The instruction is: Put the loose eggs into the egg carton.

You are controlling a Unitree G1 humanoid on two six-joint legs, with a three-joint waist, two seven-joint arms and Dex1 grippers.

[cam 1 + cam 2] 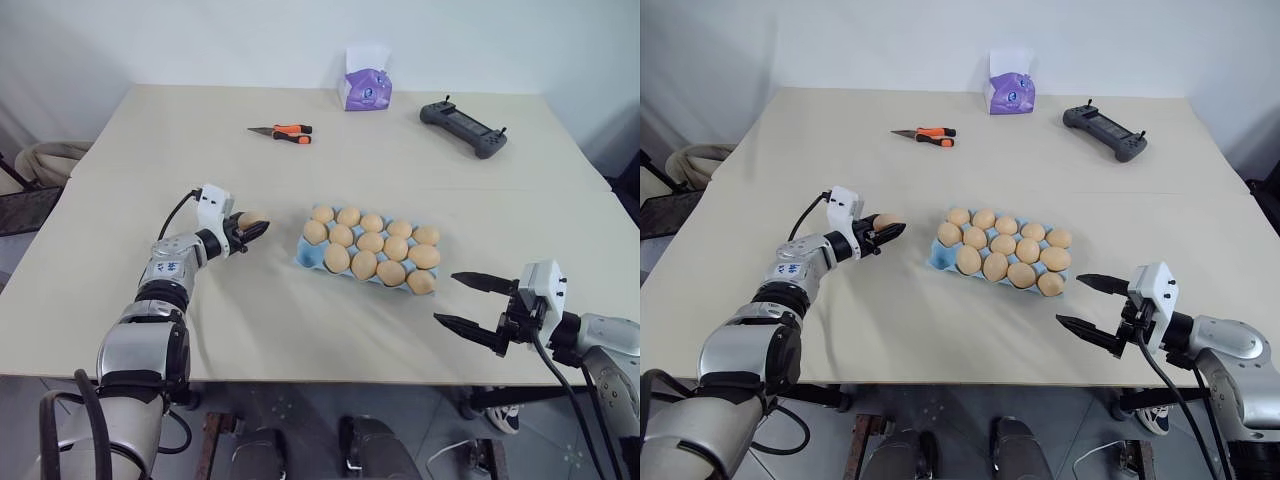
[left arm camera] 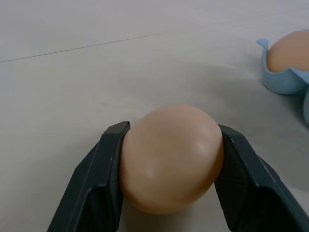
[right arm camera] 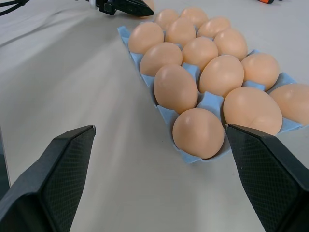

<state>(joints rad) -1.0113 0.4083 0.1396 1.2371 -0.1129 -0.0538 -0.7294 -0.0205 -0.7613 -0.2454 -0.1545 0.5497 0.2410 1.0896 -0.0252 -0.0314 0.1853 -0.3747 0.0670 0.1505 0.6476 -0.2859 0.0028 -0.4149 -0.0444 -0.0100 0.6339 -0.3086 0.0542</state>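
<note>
- The right hand (image 1: pixel 470 301) hangs low over the near edge of the worktop (image 1: pixel 150 170), its two black fingers spread wide with nothing between them, pointing level toward the robot's left.
- Just beyond and left of that hand lies the egg carton (image 3: pixel 208 102), a light blue moulded tray set at a slant on the worktop; its near corner cup holds an egg just ahead of the spread fingertips.
- The carton's cups are almost all filled with smooth tan-orange eggs in three rows; I cannot tell which cup is still free.
- The left hand (image 1: pixel 252 229) reaches forward with the forearm angled toward the robot's right, its fingers pinching a loose egg (image 2: pixel 171 157) by its two sides.
- That egg is plain, matte tan-orange, and sits low at the worktop; whether it touches the surface I cannot tell.
- The carton's left end lies near the left hand's fingertips, apart from them.
- Far beyond both hands lie orange-handled pliers (image 1: pixel 283 132), a purple-and-white tissue box (image 1: pixel 366 83) and a dark controller (image 1: pixel 463 127).
</note>
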